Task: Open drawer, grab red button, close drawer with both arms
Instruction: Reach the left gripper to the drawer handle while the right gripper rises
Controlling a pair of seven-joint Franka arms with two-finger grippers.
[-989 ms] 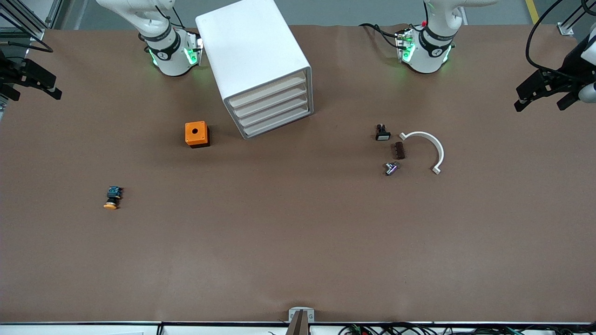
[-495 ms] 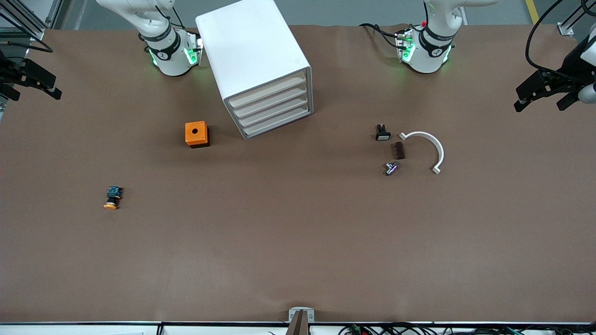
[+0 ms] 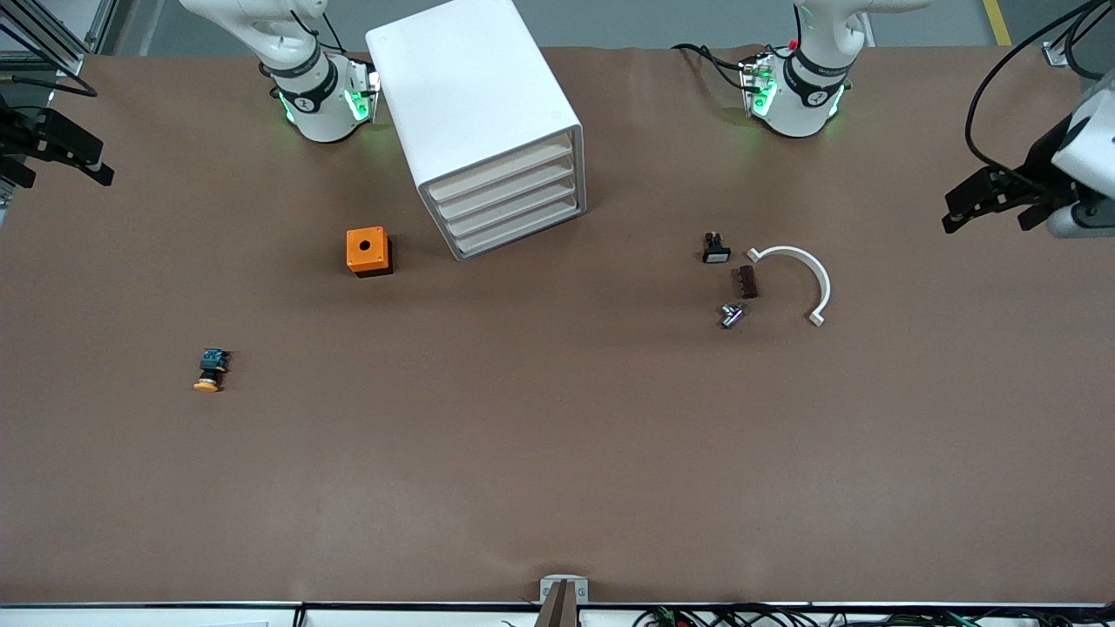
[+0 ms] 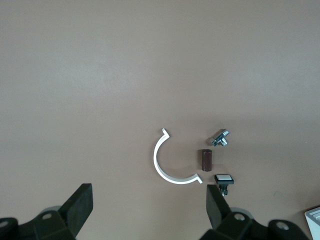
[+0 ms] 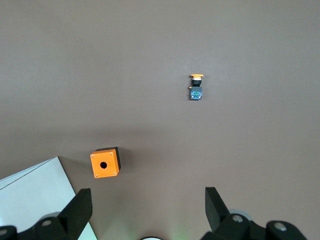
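Observation:
The white cabinet (image 3: 470, 96) stands between the two arm bases, and its four pale drawer fronts (image 3: 505, 196) are all shut. The button with the red cap is out of view. My left gripper (image 3: 993, 212) hangs open and empty over the table edge at the left arm's end; in the left wrist view, the left gripper (image 4: 148, 207) has only bare table between its fingers. My right gripper (image 3: 57, 170) hangs open and empty over the edge at the right arm's end. In the right wrist view, the right gripper (image 5: 148, 210) holds nothing.
An orange cube with a round hole (image 3: 368, 251) sits beside the cabinet. A yellow-capped button (image 3: 209, 370) lies nearer the front camera. Toward the left arm's end lie a white half-ring (image 3: 806, 270), a brown block (image 3: 746, 281), a metal fitting (image 3: 732, 314) and a black switch (image 3: 715, 248).
My left gripper has shifted a little inward over the table from its end. The right gripper has hardly moved. Nothing on the table has moved.

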